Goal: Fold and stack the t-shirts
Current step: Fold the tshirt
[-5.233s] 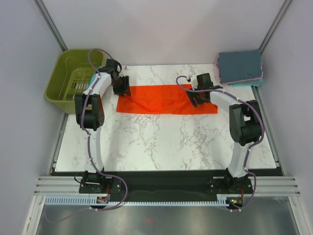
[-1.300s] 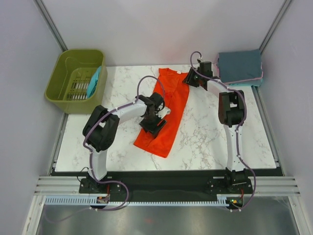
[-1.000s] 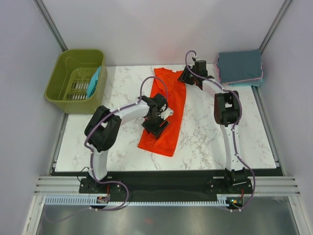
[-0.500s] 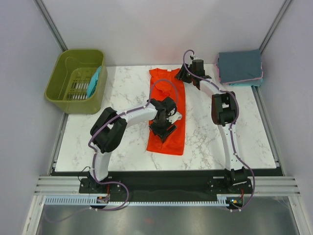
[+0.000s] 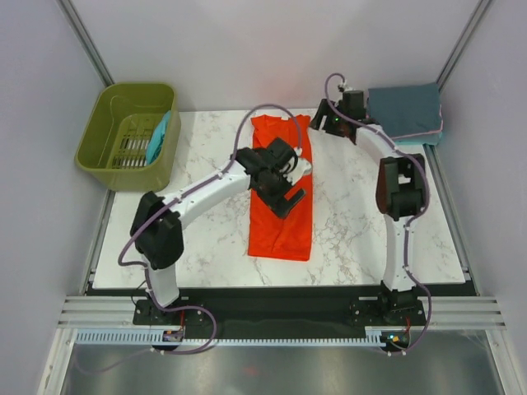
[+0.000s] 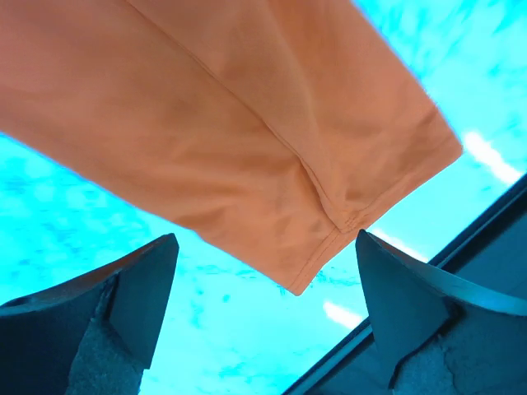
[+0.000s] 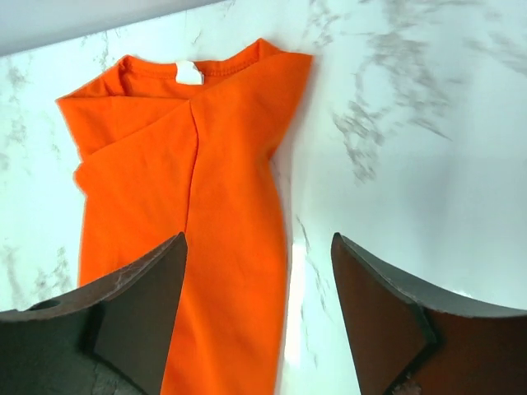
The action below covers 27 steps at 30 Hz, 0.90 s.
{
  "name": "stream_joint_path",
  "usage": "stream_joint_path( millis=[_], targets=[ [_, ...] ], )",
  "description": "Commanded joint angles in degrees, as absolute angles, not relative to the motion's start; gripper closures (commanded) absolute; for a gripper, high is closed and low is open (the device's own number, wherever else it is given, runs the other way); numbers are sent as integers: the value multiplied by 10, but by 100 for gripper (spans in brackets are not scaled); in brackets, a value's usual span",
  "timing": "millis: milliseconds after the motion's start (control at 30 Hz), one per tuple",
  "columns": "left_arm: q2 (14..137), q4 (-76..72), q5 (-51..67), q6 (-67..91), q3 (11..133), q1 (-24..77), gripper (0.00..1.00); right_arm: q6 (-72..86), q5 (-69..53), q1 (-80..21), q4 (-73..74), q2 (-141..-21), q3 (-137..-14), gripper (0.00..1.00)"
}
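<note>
**Orange shirt flat on bench, both hands off it**

Orange shirt (image 5: 282, 234) lies mid-bench as a long narrow strip, sides folded in. Collar is at the far end, hem toward me. My right wrist view shows the collar with its white label (image 7: 188, 73) and one sleeve tucked over the front.

Left hand (image 5: 284, 188) sits over the shirt's middle, fingers (image 6: 123, 304) spread wide, nothing pinched. In its own view I see the shirt's lower part with its whole hem, and the bench under it. The hand isn't touching the cloth.

Right hand (image 5: 328, 123) is just beside the collar end, over bare bench (image 5: 181, 239), also wide and holding nothing.

Folded stack (image 5: 403, 109) at the far right corner: slate-blue on top, pink and teal edges under it. Green basket (image 5: 123, 99) off the far left corner, a teal shirt (image 5: 158, 138) lying inside against its right wall.
</note>
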State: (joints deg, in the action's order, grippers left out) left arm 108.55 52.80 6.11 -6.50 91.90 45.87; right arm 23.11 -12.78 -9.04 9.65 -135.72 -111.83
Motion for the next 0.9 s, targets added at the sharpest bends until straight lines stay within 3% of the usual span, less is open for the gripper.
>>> stream_joint_path(
  millis=[0, 200, 300, 433, 467, 500, 733, 867],
  targets=[
    [995, 533, 47, -58, 982, 433, 2, 232, -125, -69, 134, -1177, -1047, 21],
    [955, 519, 157, 66, 935, 318, 6, 345, -307, -65, 190, -999, -772, 24],
    [922, 499, 261, 133, 859, 288, 7, 330, -305, -88, 229, -916, -655, 21],
    [888, 487, 262, 149, 668, 239, 7, 377, -316, -113, 210, -839, -483, 21],
    [887, 410, 366, 234, 649, 237, 16, 399, -317, -121, 201, -818, -459, 21],
    [884, 399, 373, 242, 620, 235, 16, 409, -317, -123, 191, -810, -420, 21],
    [924, 331, 415, 283, 563, 215, 21, 447, -320, -128, 164, -774, -303, 23],
    [954, 306, 425, 295, 547, 209, 22, 459, -329, -132, 147, -788, -295, 26]
  ],
)
